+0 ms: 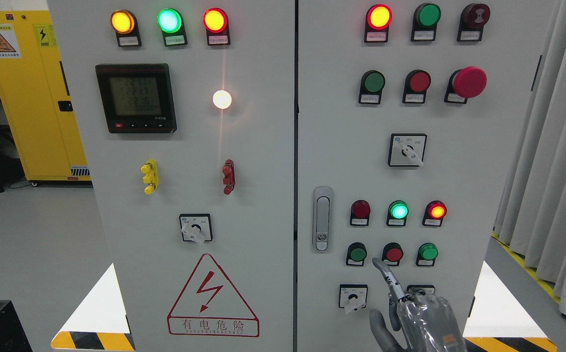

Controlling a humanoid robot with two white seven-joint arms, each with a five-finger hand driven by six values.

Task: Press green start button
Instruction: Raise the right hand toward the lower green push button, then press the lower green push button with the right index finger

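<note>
White panel, round green button

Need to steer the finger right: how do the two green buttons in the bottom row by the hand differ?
The left green button sits nearer the right hand, whose fingertip points between it and the red button. The right green button lies beyond the red one and looks brighter. Both are round, green, in black housings.
</note>
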